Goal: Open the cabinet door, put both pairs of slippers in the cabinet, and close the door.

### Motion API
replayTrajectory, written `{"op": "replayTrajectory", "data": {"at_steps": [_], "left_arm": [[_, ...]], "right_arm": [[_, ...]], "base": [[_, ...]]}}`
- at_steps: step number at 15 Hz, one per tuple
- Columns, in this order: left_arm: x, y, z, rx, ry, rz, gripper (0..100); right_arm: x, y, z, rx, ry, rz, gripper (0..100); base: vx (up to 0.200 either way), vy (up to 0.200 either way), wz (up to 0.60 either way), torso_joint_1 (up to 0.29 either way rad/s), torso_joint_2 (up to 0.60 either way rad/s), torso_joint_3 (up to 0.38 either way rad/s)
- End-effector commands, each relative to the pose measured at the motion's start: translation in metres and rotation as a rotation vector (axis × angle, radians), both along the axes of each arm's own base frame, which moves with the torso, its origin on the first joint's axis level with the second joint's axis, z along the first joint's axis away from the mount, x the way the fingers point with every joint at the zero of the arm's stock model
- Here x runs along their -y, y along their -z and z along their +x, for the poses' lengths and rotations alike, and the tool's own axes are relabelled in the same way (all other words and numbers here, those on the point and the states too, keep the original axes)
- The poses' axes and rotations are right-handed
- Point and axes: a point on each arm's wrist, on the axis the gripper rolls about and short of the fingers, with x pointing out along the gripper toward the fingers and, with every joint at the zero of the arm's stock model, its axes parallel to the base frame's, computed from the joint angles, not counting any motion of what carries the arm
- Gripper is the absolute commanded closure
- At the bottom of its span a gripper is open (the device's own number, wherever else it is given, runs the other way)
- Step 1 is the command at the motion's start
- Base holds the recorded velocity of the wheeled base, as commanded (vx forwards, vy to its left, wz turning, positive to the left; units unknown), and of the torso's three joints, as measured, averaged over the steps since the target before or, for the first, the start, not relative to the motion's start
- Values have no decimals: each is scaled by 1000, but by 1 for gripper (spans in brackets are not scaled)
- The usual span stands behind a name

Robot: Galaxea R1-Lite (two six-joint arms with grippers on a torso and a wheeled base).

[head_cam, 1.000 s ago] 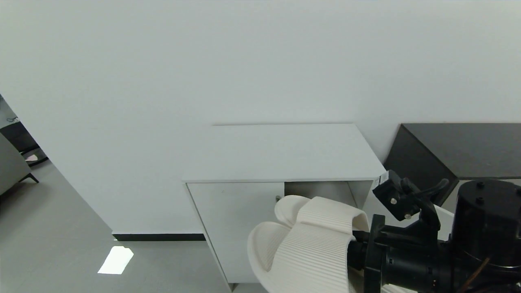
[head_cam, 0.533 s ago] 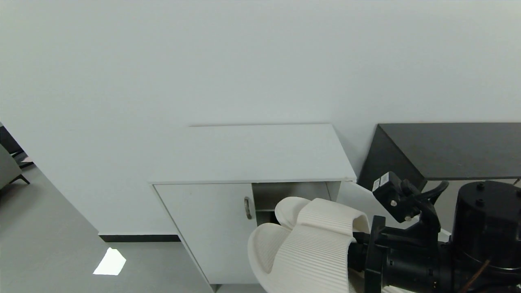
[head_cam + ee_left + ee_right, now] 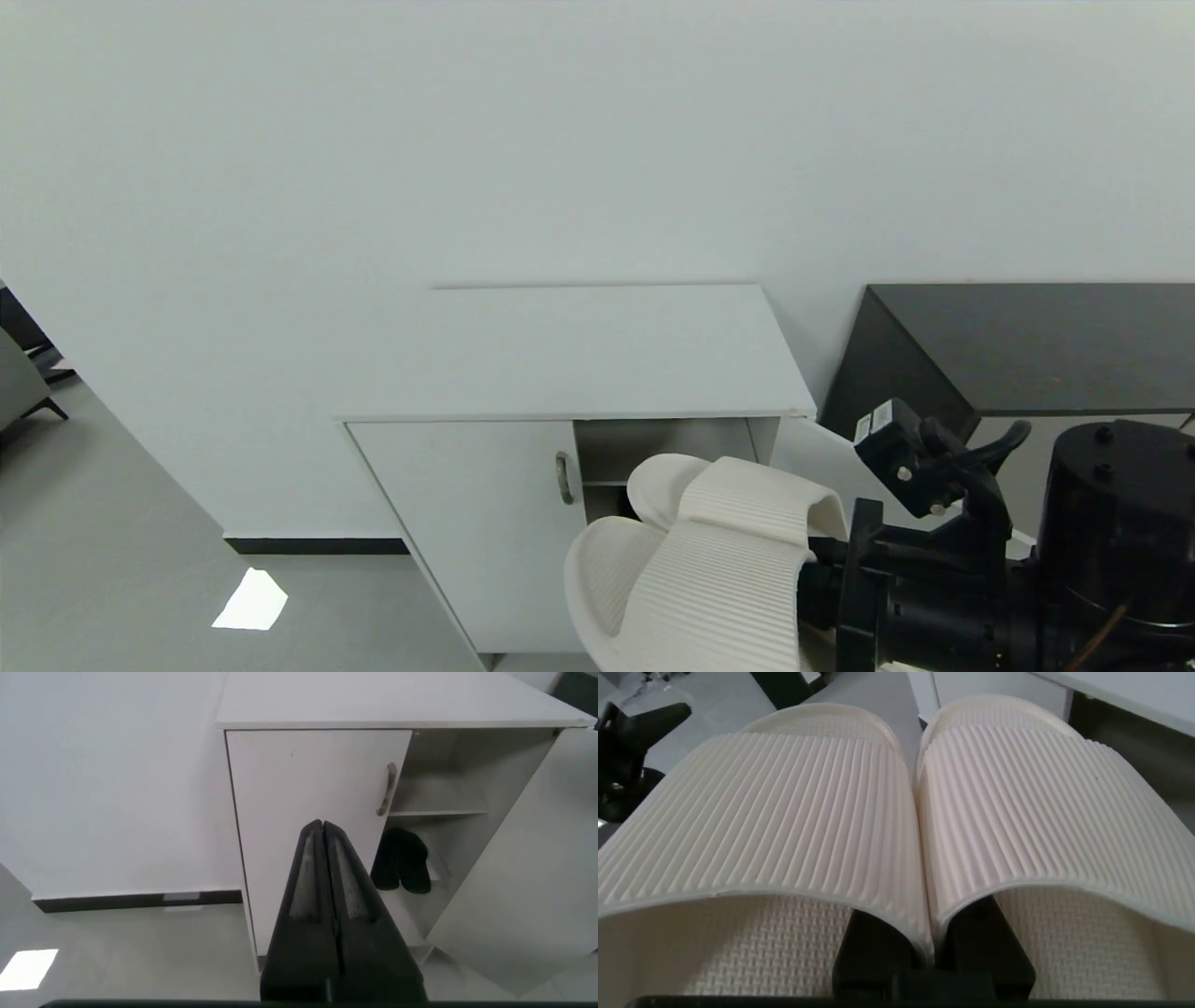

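Note:
A white cabinet [image 3: 597,345] stands against the wall, its left door [image 3: 485,523] closed and its right door [image 3: 817,457] swung open. In the left wrist view a pair of black slippers [image 3: 402,859] lies on the cabinet's lower shelf. A pair of cream ribbed slippers [image 3: 709,560] hangs low in front of the open compartment. My right gripper [image 3: 934,952] is shut on them, its fingers clamping the two inner sides together. My left gripper [image 3: 322,873] is shut and empty, held off in front of the closed door near its handle [image 3: 384,789].
A black table [image 3: 1046,345] stands close to the right of the cabinet, behind the open door. Grey floor [image 3: 112,579] lies open to the left. A grey chair [image 3: 19,392] stands at the far left edge.
The head camera has turned, so the cabinet sits farther left in the picture and its open compartment shows more. My right gripper still holds the cream slippers in the same spot.

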Motion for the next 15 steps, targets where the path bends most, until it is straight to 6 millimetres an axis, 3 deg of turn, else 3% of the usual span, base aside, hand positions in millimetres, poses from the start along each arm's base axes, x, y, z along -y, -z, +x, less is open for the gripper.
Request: {"op": "replayTrajectory", "data": {"at_steps": [1,15], "left_arm": [[0,0,0,1,1,-1,100],[0,0,0,1,0,-1,100]], "right_arm": [[-1,1,0,-2,-1,-3,100],[1,4,-2,-11,-31,-9,100]], "base": [[0,0,0,-159,330,173],[0,0,0,-223,481,260]]}}
